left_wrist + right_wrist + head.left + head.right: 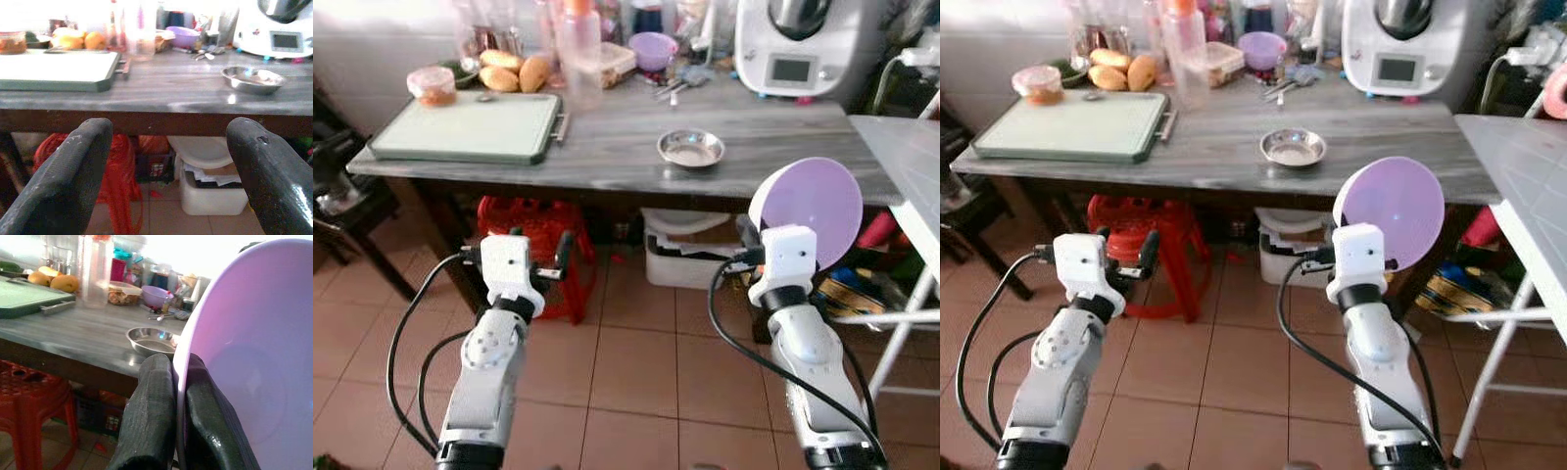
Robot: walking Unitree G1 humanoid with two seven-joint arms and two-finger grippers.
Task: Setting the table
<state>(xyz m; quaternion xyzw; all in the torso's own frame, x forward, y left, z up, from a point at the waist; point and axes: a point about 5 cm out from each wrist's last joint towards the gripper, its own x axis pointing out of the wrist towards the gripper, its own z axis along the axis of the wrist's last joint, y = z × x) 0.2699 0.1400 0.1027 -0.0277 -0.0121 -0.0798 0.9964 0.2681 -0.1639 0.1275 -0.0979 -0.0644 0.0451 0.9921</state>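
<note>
Right gripper (173,431) pinches the rim of a lilac bowl (813,201), held upright just short of the grey table (607,147) edge, left gripper (168,171) spread wide and empty at similar height: carrying step, so next likely lift, level and lay bowl beside steel dish (690,148).

Two silver arms end in white wrist blocks, trailing looped black cables, with scuffed matte-black fingers (63,186).

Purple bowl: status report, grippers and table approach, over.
Right gripper shut on purple bowl, held on edge short of the table. Left gripper open, empty, facing the table edge. Steel bowl sits ahead of the purple bowl.
</note>
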